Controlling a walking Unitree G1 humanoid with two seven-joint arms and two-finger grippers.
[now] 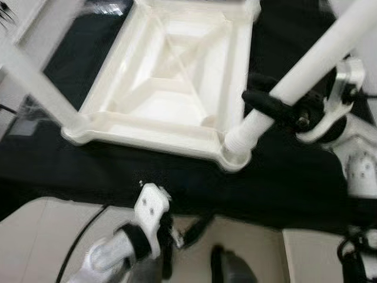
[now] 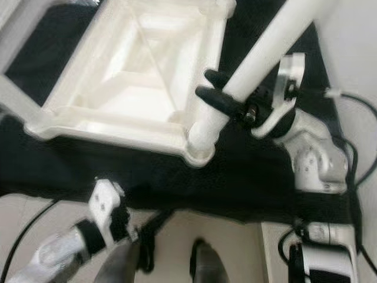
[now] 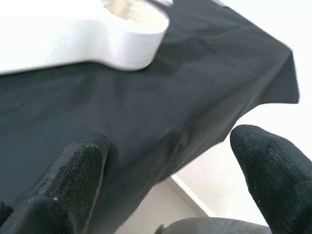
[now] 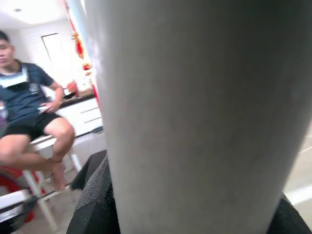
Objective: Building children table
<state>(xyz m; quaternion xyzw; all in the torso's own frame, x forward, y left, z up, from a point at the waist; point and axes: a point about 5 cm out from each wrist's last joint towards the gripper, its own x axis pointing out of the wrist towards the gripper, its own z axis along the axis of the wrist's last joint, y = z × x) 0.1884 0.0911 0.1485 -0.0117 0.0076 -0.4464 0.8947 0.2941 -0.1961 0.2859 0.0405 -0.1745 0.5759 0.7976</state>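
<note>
A black cloth (image 1: 283, 177) covers the tabletop, with pale floor (image 1: 47, 230) showing below its near edge. On the cloth lies the white plastic table frame (image 1: 177, 76), upside down, its ribbed underside facing up. A white leg (image 1: 306, 68) stands slanted in the frame's near right corner socket. The right claw (image 1: 265, 97) is pinching this leg just above the socket, one black finger on each side. Another white leg (image 1: 29, 76) rises from the frame's near left corner. The left claw (image 3: 170, 180) hovers off the cloth's near edge, below the frame, its fingers (image 3: 73, 175) spread apart and holding nothing. In the right wrist view, a person (image 4: 29, 117) sits on a white stool beyond the leg.
</note>
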